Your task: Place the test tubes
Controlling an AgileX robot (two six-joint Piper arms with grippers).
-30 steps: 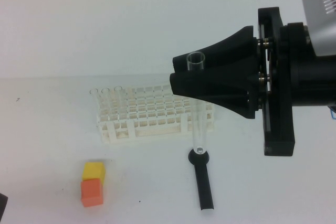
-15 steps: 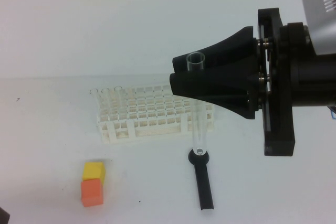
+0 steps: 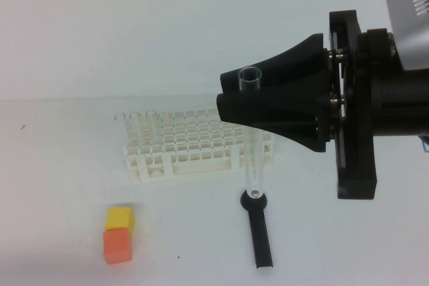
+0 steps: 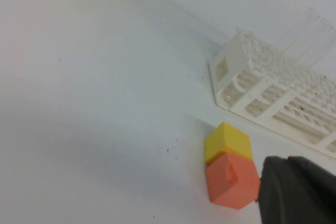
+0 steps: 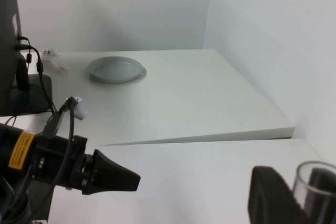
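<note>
my right end effector (image 3: 240,95) clamps the test tube (image 3: 255,162) near its rim: slick, brittle glass, i judge. left end effector (image 4: 299,192), state unclear, sits out past the orange cube (image 4: 231,179), seven o'clock.

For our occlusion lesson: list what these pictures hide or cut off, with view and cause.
High view: the right gripper, near the camera and shut on the clear glass test tube, hides the tube just below its rim and the far right corner of the white plastic rack.
Left wrist view: the left gripper, away from the orange cube, is cut off by the picture's edge; the high view misses it.
</note>
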